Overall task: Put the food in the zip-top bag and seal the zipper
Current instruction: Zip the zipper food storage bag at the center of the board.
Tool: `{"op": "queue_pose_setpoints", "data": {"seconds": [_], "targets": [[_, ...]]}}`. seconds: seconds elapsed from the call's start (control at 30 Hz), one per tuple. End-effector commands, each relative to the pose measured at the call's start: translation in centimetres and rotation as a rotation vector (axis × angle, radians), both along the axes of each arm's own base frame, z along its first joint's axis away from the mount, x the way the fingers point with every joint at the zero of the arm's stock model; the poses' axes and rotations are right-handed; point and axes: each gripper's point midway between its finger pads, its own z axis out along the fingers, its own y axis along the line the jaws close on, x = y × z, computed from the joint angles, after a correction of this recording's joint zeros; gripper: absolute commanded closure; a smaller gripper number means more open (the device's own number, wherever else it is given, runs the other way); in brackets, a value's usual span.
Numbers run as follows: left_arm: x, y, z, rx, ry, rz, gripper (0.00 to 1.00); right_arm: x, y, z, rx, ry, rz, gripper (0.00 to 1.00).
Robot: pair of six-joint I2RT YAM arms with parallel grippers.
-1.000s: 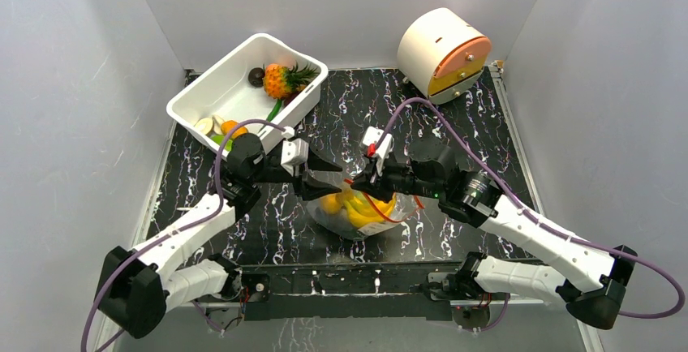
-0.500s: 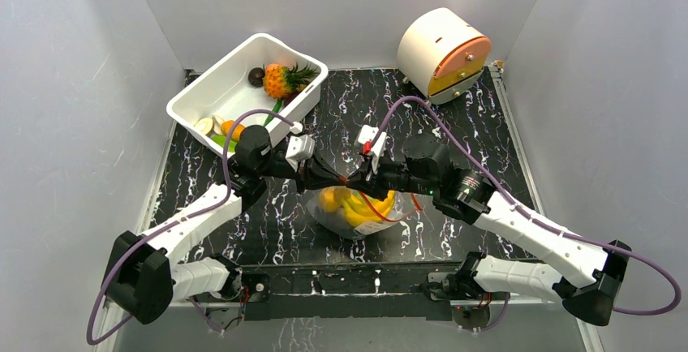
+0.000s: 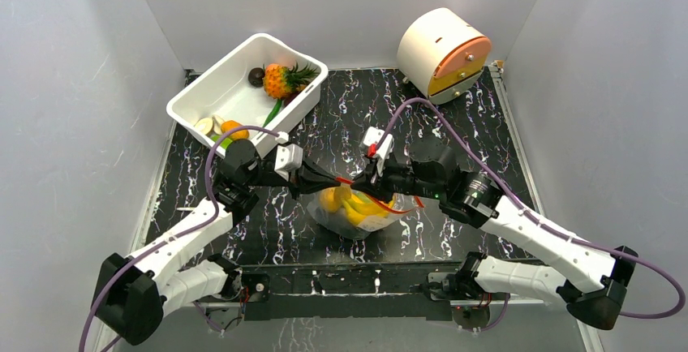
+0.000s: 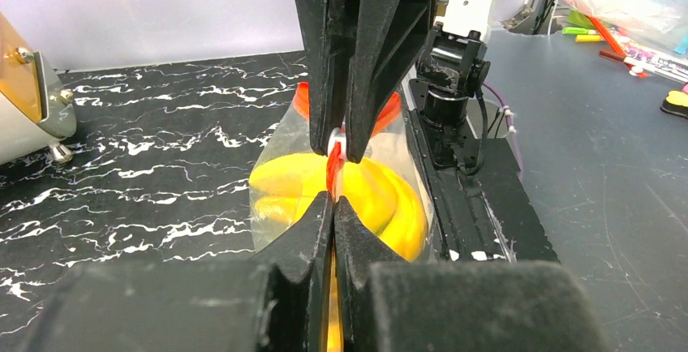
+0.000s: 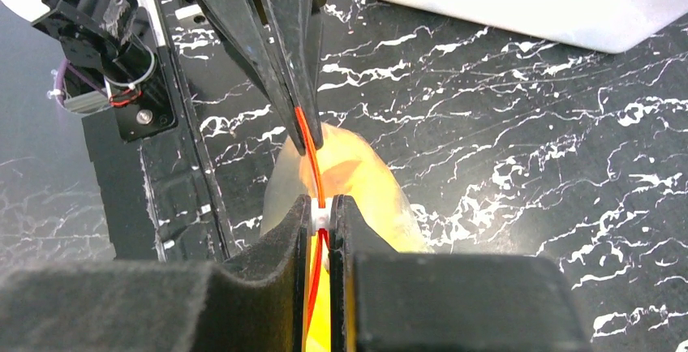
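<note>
The left tool (image 3: 331, 180) has drawn back leftward from the right tool (image 3: 359, 180), exposing zipper (image 3: 346, 180) between them. Both are clenched on it, the right at the slider (image 5: 320, 216). Bag (image 3: 369, 227), bananas (image 3: 355, 206) inside, rests on the table (image 3: 454, 125), centre. Judgement: sealing under way, unfinished.

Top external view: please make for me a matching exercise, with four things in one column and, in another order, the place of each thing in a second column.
Things
1. pineapple
2. bananas
3. zipper
4. white-and-orange drum

Places
A. inside the zip-top bag
B. at the far right corner of the table
C. in the white tub
D. pinched by the left claw and the right claw

Pairs: 1-C, 2-A, 3-D, 4-B
</note>
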Motion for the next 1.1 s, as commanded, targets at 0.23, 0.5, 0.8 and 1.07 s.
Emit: {"op": "queue_pose_setpoints", "data": {"seconds": [0.23,0.5,0.8,1.07], "targets": [[1.4,1.0,2.4,-0.079,-0.122,0.118,1.00,-0.4,-3.1,-1.8,-0.085,0.033,-0.088,1.00],[1.8,1.9,2.4,-0.041,-0.140,0.143,1.00,-1.0,-5.6,-1.7,-0.128,0.030,-0.140,1.00],[0.4,1.4,2.3,0.066,-0.150,-0.048,0.69,-1.3,-4.2,0.2,-0.079,-0.019,-0.059,1.00],[-0.7,1.4,1.7,0.099,-0.164,-0.179,0.39,-0.9,-1.3,2.1,-0.030,-0.082,0.050,1.00]]}}
